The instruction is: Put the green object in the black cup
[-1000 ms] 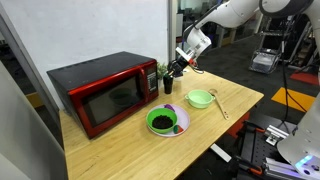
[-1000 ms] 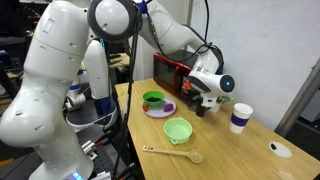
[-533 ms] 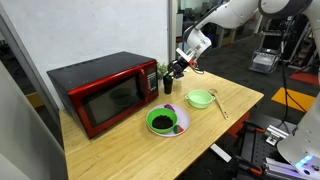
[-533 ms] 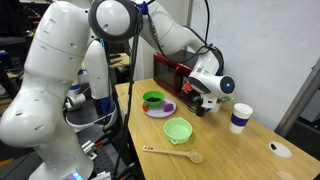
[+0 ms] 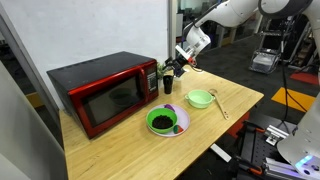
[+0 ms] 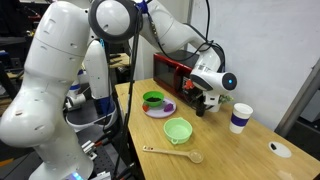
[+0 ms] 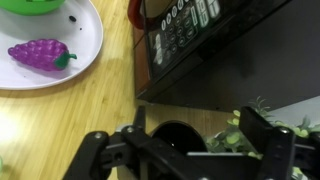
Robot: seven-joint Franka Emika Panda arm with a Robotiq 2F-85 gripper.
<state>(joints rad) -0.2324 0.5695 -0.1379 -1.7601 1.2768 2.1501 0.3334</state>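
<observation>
The black cup [image 5: 168, 86] stands on the wooden table just in front of the red microwave's right end. In the wrist view the black cup [image 7: 180, 142] lies straight below, between the fingers. A green leafy plant stands beside the cup, close against the inner side of one finger [image 7: 264, 128]. In an exterior view the green plant [image 5: 162, 70] pokes up above the cup. My gripper [image 5: 177, 68] hangs just over the cup with its jaws open and nothing clamped; from the wrist camera the gripper [image 7: 200, 135] straddles the cup.
The red microwave [image 5: 105, 90] stands close behind the cup. A plate [image 7: 88, 50] carries purple grapes [image 7: 40, 53] and a green bowl [image 5: 160, 121]. Another green bowl [image 5: 200, 98], a wooden spoon [image 6: 172, 154] and a white cup with a blue band [image 6: 241, 117] lie farther out.
The jaws have gone from shut to open, letting go of the green object. The gripper has lifted very slightly above the cup.
</observation>
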